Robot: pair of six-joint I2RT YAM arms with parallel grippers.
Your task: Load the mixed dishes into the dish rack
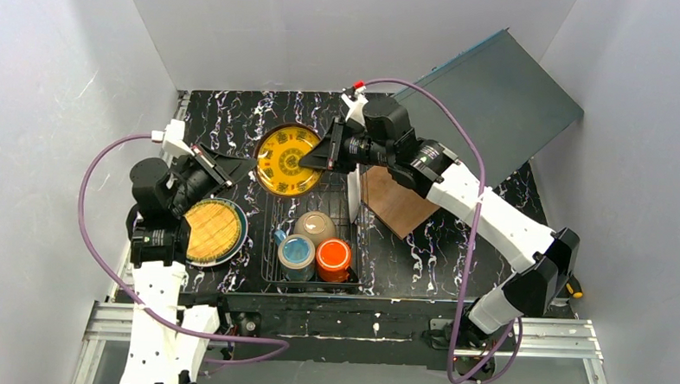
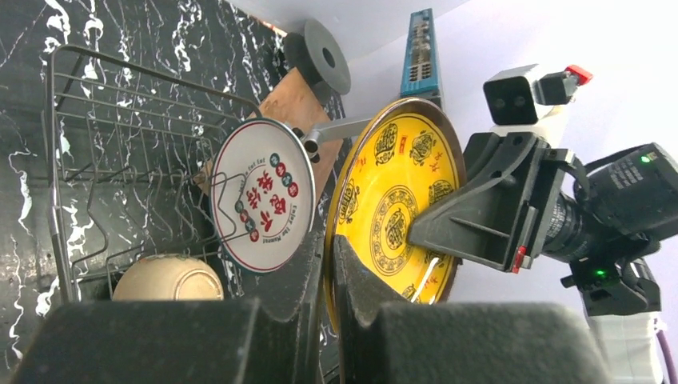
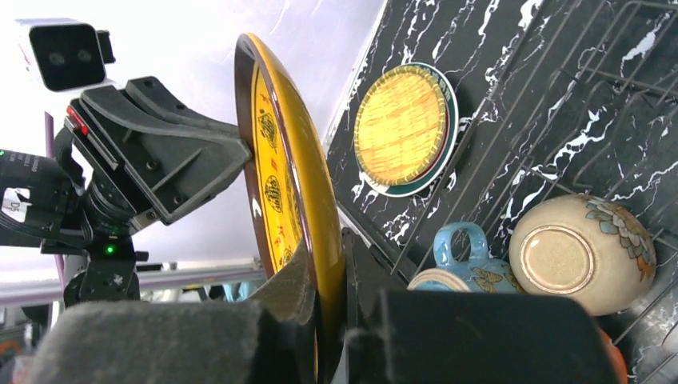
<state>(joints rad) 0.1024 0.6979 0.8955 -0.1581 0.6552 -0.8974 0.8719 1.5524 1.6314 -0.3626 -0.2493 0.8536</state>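
the yellow ornate plate (image 1: 288, 159) has a glossy glazed face that catches the light, and its darker rim is shiny too. the dish rack (image 2: 120, 112) is thin dark metal wire, smooth and dull. the table (image 1: 227, 118) looks like polished black stone with white veins. the white-and-tan bowl (image 3: 580, 252) is smooth glazed ceramic, and the orange mug (image 1: 334, 255) and blue patterned mug (image 1: 297, 252) look glazed as well. the left gripper (image 2: 326, 254) and right gripper (image 3: 328, 258) are matt black plastic, faintly grainy. the board (image 1: 397, 203) is brown wood, and the slanted panel (image 1: 497, 91) is flat matt grey.
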